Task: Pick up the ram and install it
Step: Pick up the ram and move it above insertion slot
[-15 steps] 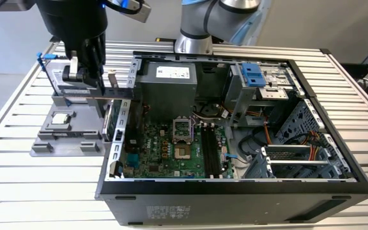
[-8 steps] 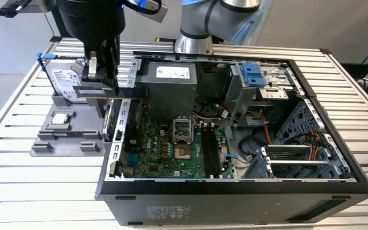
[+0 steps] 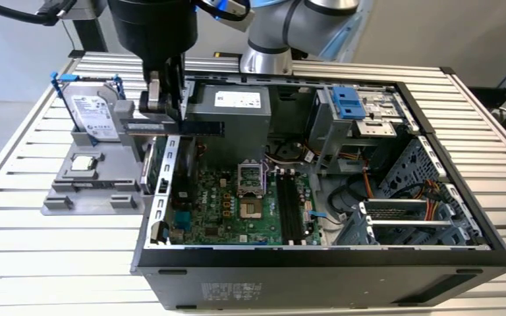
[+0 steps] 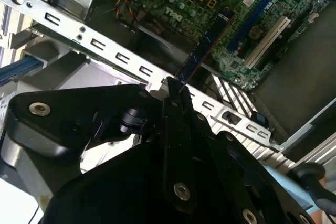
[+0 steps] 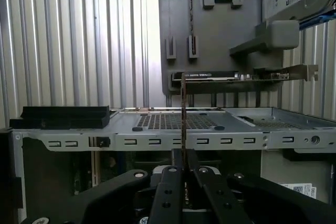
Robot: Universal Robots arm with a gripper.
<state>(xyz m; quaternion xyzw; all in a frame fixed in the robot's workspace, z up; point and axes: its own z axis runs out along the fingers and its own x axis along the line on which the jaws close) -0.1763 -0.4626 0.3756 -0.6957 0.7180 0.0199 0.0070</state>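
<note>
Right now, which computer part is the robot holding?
The slim ram stick, pinched in the gripper; the hard drive and wider card sit in the grey holder.

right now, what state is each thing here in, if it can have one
gripper, shut on the ram
ram, held in the air above the case's rim, not seated
memory slots, empty
computer case, lying on its side, open
hard drive, upright in the grey holder
processor chip, lying flat on the grey holder
</note>
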